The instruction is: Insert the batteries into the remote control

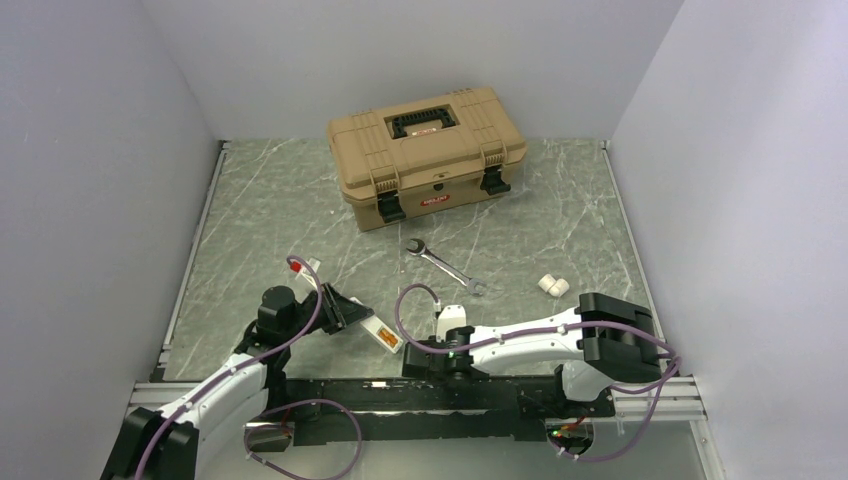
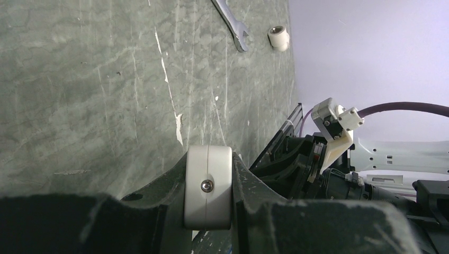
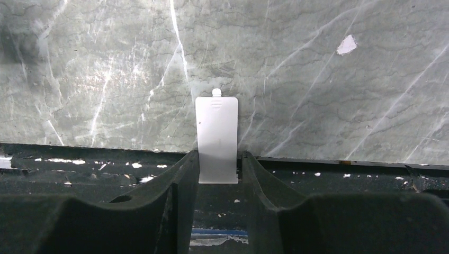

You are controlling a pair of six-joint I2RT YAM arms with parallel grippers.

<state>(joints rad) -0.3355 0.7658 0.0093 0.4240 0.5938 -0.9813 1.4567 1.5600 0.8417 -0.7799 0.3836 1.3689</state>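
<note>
Nearest the bases, the left end effector (image 2: pixel 209 177) is clenched on one end of the remote control (image 1: pixel 386 336), whose long axis points toward the right arm, orange-brown recess up. Just beside it, the right end effector (image 3: pixel 217 166) is open around a flat white cover (image 3: pixel 216 127). A small white pipe fitting lies on the table (image 1: pixel 280 210) farther right, nearer the right arm. The tan toolbox (image 1: pixel 425 150) has an unreadable red label.
</note>
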